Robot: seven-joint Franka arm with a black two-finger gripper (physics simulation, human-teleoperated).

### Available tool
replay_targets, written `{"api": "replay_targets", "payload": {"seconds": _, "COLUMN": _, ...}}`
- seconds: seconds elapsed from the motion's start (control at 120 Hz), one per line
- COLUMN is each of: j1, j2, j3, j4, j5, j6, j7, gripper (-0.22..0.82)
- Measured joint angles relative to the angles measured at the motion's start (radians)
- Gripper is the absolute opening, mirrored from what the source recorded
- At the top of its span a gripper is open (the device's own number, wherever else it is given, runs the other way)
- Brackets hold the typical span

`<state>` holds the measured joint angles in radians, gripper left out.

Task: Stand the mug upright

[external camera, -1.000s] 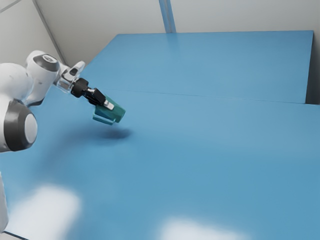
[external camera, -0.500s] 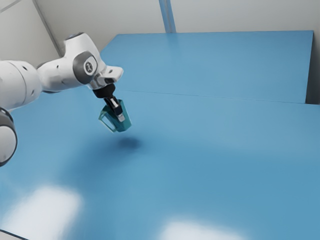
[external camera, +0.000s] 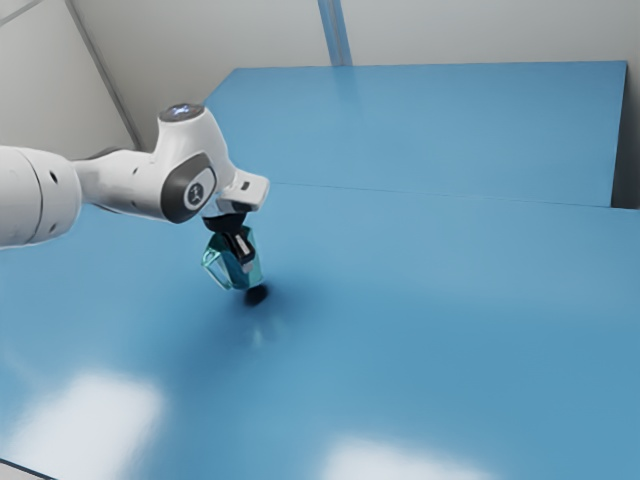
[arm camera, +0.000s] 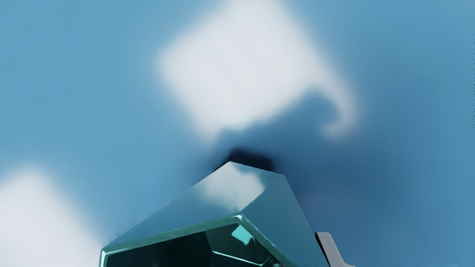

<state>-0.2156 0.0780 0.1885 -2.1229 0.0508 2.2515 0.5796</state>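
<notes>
Teal, glossy, faceted: one mug point(external camera: 257, 270), with a handle point(external camera: 213, 276) on the exterior view's left side of its body. We list its position as low over the blue table point(external camera: 430, 300), close to the arm's end. Condition: tilted, mouth uppermost, base slanting toward the exterior view's right. Whether the lowest edge meets the tabletop, we cannot tell.

One black two-finger gripper point(external camera: 245, 260), pointed downward at the mug, its jaws closed about the mug's body and bearing it. We note a grey finger point(arm camera: 329, 248) against the outer wall in the wrist view; the opposite one is hidden there. The same view shows us the angular rim point(arm camera: 167, 235), turned toward the hand's camera, and a dark interior with a bright turquoise glint.

One white arm point(external camera: 130, 185) with grey joint covers, entering from the exterior view's left and bent down at the wrist.

One small dark shadow point(external camera: 256, 296) on the table, just beneath the mug's base, with a softer, broader one around it.

Further items: pale patches of light point(external camera: 95, 415) on the tabletop; one plain light wall point(external camera: 200, 40) behind, carrying a blue strip point(external camera: 335, 30).
</notes>
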Motion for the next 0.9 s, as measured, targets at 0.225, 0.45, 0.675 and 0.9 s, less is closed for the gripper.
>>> {"api": "replay_targets", "payload": {"seconds": 0.225, "j1": 0.005, "j2": -0.054, "j3": -0.001, "j4": -0.12, "j5": 0.045, "j6": 0.064, "j7": -0.085, "gripper": -0.18}}
{"api": "replay_targets", "payload": {"seconds": 0.45, "j1": 0.008, "j2": -0.047, "j3": -0.001, "j4": -0.141, "j5": 0.063, "j6": 0.122, "j7": -0.145, "gripper": -0.18}}
{"api": "replay_targets", "payload": {"seconds": 0.675, "j1": 0.004, "j2": -0.058, "j3": -0.008, "j4": -0.189, "j5": 0.067, "j6": 0.163, "j7": -0.189, "gripper": -0.18}}
{"api": "replay_targets", "payload": {"seconds": 0.9, "j1": -0.009, "j2": -0.057, "j3": -0.007, "j4": -0.208, "j5": 0.068, "j6": 0.187, "j7": -0.222, "gripper": -0.18}}
